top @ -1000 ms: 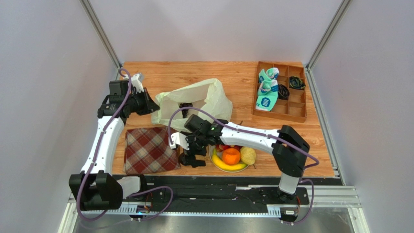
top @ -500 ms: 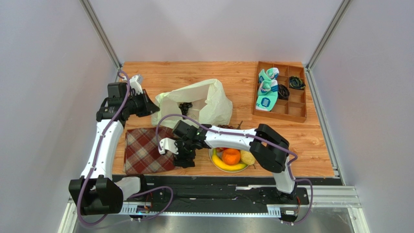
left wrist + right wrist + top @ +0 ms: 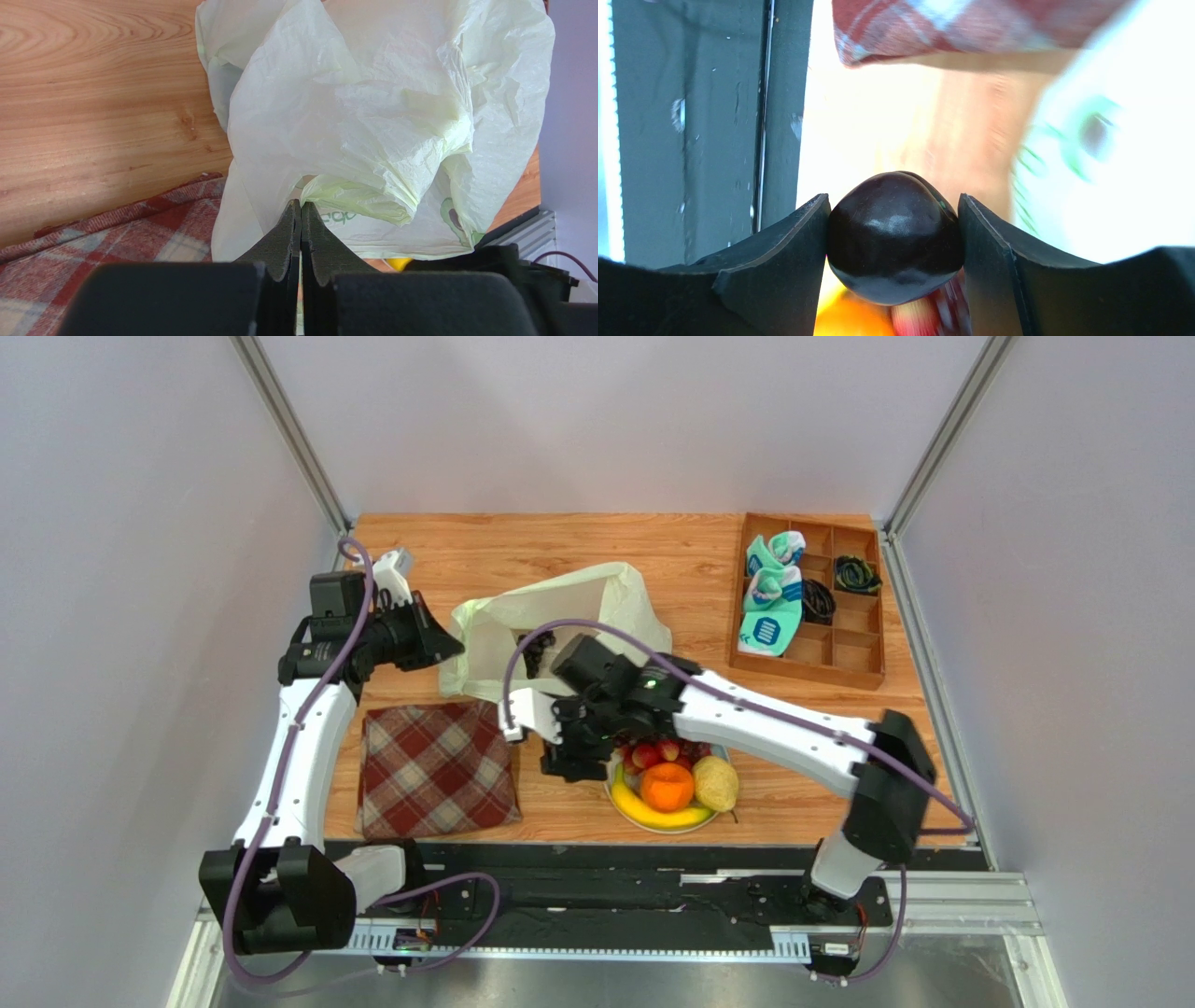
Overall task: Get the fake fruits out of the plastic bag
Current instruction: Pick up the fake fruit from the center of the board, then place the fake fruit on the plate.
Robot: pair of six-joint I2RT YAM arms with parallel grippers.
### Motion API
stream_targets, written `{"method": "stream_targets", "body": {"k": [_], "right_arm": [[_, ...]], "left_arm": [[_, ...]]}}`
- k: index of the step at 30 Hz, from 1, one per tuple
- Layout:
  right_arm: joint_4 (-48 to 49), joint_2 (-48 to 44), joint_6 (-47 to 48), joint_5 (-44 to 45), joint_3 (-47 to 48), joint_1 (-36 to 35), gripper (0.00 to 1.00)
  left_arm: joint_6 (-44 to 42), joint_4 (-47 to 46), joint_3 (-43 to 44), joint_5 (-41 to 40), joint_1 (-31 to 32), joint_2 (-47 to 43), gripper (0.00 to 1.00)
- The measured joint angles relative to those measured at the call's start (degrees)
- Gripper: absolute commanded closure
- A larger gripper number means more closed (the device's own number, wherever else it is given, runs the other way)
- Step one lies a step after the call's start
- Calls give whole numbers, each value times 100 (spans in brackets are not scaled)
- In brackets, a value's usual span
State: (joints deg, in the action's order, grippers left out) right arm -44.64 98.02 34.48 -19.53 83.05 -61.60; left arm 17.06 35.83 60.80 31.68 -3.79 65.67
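Left gripper [image 3: 301, 210] is clamped tight on a fold of the thin crinkly pale cream-green plastic bag [image 3: 365, 119], fingers pressed together with film between them. The bag sits crumpled on the wooden table [image 3: 701, 560] left of centre, its near edge just beside the red plaid cloth [image 3: 435, 770]. Something dark shows in the bag mouth, too small to tell what.

Right gripper [image 3: 894, 203] grips a glossy dark round plum [image 3: 896, 241], one finger pad on each side. In the top view it hangs over the left edge of the round pale plate [image 3: 612, 787], between cloth and plate. Whether the plum touches the fruit under it cannot be told.

On the plate: orange round fruit [image 3: 668, 786], yellow curved banana [image 3: 652, 816] on the near rim, yellowish pear [image 3: 716, 784] on the right, red grape bunch [image 3: 648, 753] at the back.

A compartmented wooden tray [image 3: 856, 661] with a teal-and-white sock [image 3: 769, 595] and black cable coils stands at far right, well apart from the bag.
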Motion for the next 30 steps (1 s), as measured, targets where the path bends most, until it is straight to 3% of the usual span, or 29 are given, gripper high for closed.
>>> {"method": "stream_targets", "body": {"k": [6,12,15,19,22,30], "right_arm": [[-662,-1526,332,173,-433,474,56],[-1023,-2017,627,411,-1416,881,54],[-992,-2020,643,586,-1805,874,45],[-708,-2020,601,968,-2109,866,16],[-529,-2035,566,1252,-2227,866,11],[-662,-2194,476,1574,-1827,866,9]], "left_arm": [[68,-52,0,87,0,85,100],[92,-74,2,107,0,208,100],[98,-87,28,109,0,273,100],[103,-94,90,111,-2,310,100],[101,-87,90,109,0,310,100],[98,-92,87,109,-2,308,100]]}}
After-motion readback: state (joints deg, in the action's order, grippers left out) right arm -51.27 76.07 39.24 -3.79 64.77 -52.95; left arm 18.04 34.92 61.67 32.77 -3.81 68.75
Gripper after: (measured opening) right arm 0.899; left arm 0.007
